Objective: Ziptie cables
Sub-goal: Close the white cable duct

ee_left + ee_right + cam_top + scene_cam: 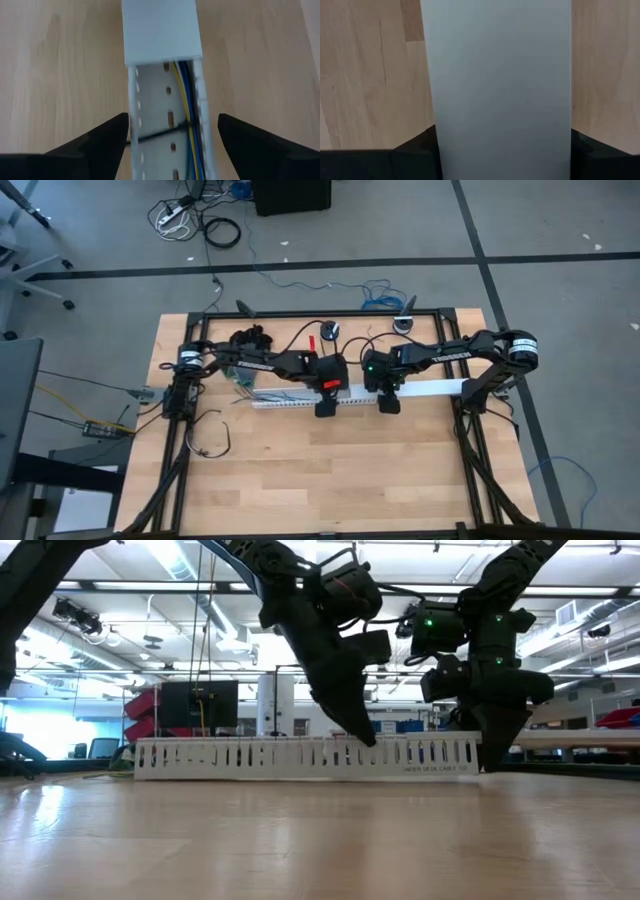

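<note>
Cables [189,117] lie inside the white slotted duct [165,130] on the worktop [330,470], straddled by the left gripper's [170,137] released fingers while the right gripper's [502,142] fingers clasp the duct's lid [495,75], so lifting could drag the duct askew.

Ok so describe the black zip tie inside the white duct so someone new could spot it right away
Find the long white slotted duct lying across the wooden table. In its open stretch, just short of the solid white cover, coloured wires run lengthwise. The zip tie is the single thin black strip lying crosswise over the duct floor.
</note>
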### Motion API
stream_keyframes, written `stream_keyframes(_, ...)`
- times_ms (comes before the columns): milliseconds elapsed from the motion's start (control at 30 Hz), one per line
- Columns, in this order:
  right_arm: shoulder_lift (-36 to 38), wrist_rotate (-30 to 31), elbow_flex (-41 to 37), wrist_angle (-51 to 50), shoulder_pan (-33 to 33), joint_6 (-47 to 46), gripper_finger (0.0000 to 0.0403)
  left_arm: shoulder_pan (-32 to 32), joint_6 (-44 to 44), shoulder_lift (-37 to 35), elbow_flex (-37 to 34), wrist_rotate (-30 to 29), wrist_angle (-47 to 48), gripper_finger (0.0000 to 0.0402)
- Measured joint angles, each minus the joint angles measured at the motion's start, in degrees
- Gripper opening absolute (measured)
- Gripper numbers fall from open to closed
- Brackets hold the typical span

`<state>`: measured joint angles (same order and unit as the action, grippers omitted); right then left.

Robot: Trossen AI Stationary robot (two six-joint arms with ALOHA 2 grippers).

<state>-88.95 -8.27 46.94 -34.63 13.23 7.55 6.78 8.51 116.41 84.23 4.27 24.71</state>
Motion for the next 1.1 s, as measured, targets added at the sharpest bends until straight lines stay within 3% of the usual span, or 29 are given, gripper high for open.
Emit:
stream_keyframes(333,0.0,0.1,0.0,-0.1,0.0,-0.2,0.0223,0.0,-0.9,-0.3,-3.2,-1.7,4.2,0.0303)
stream_keyframes(1100,0.0,0.0,0.0,0.1,0.0,-0.4,0.0224,0.0,-1.7,-0.2,-4.9,0.2,-6.4,0.0286)
